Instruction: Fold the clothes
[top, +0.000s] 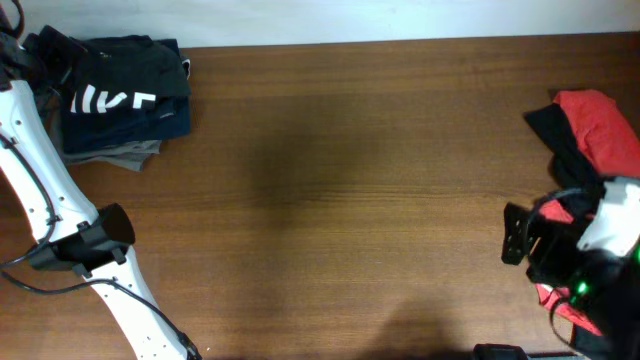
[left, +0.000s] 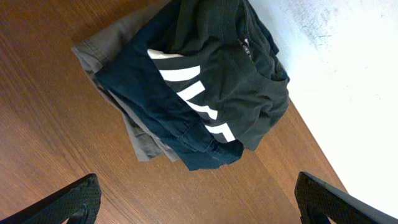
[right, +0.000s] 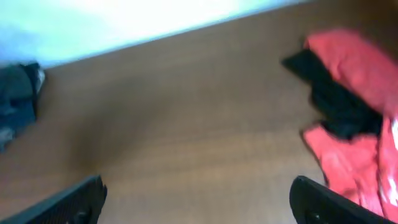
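A stack of folded clothes (top: 118, 100) lies at the table's far left corner. A charcoal-black T-shirt with white block letters (left: 217, 74) tops it, over a navy piece (left: 149, 93) and a grey one (left: 109, 37). My left gripper (left: 196, 190) hovers open just short of the stack, with only bare wood between its fingers. At the right edge a red T-shirt (top: 603, 125) lies crumpled with a black garment (right: 336, 106) tangled in it. My right gripper (right: 198, 190) hangs open over bare table to the left of that heap, holding nothing.
The wooden table (top: 340, 190) stretches between the two heaps. The left arm (top: 40, 190) slants along the left side from the front edge. A white wall (left: 348, 81) runs behind the table's far edge.
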